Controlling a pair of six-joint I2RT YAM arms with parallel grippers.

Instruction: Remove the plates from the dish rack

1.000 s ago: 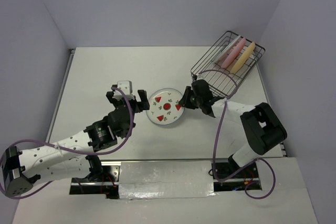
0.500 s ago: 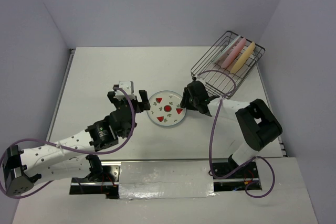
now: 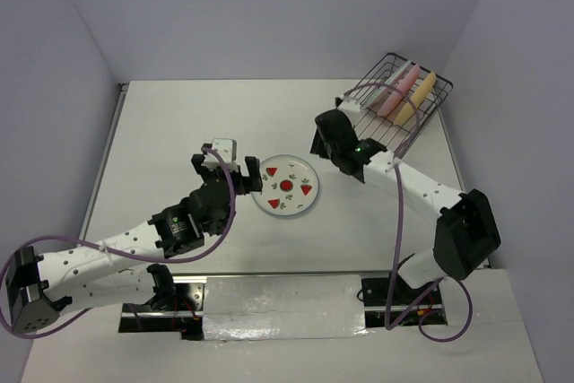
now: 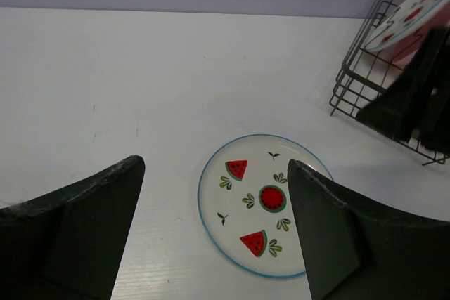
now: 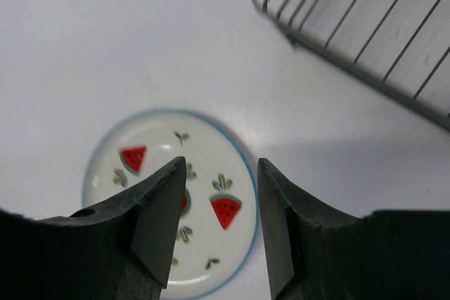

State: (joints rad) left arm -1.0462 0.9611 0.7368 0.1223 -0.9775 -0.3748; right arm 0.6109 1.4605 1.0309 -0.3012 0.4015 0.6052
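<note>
My left hand (image 3: 229, 174) is spread wide with nothing in it. On its wrist view the two dark fingers (image 4: 84, 223) frame the printed plate (image 4: 264, 201), which lies just ahead of them. From above, one fingertip sits just beside the plate's rim; I cannot tell if it touches.

My right hand (image 3: 323, 139) is part-way open and also empty. Its wrist camera looks down at a slant between the fingers (image 5: 155, 216) at that same plate (image 5: 218, 237), with clear space between the fingers and the plate.

The printed plate (image 3: 285, 186) is white with a thin blue rim and red watermelon-slice prints. It lies flat on the white worktop (image 3: 179, 114), between my two hands and apart from the dish rack (image 3: 368, 87).

The rack, thin black wire, stands at the far right of the worktop, and my right hand is just beside its near left corner. Inside it, the pink plate (image 3: 397, 91) and the pale yellow plate (image 3: 417, 99) stand on edge side by side, the pink one to the left.
</note>
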